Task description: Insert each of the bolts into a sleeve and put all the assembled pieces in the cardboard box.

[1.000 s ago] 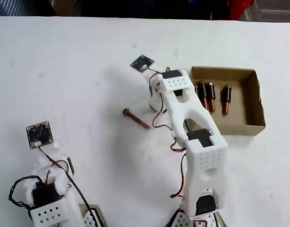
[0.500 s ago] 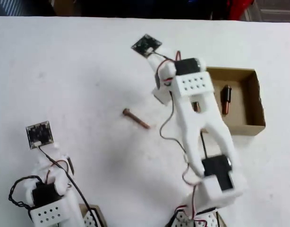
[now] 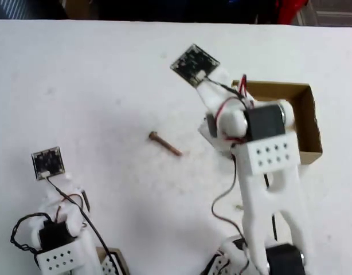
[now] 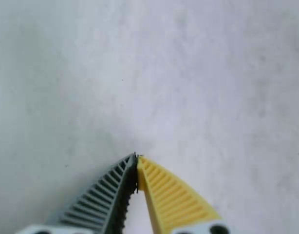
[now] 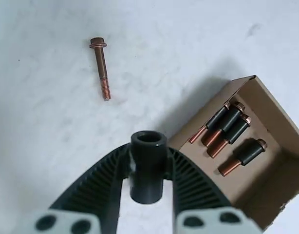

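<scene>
Black sleeve in the right gripper

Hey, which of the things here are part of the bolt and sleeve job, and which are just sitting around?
Part of the job: loose bolt; black sleeve held in the right gripper; cardboard box; four assembled pieces inside it.
Just there: white table; left gripper, shut above the table; red object beyond its far edge.
</scene>
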You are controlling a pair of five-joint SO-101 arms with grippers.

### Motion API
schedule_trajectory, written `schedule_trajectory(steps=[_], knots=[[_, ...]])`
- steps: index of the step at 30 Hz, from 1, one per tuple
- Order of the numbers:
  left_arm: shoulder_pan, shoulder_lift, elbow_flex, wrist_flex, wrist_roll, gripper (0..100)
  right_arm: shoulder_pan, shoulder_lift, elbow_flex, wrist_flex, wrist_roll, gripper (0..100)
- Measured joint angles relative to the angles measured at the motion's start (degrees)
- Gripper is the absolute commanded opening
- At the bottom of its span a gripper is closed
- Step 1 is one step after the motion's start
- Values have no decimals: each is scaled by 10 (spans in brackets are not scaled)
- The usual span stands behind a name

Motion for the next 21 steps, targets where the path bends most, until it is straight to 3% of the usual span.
schedule_trajectory(steps=[12,21], knots=[[63,0,0,-1,0,23,-1,-259,178,0,0,17],[69,0,-15,-21,-29,23,-2,-433,377,-99,1,17]])
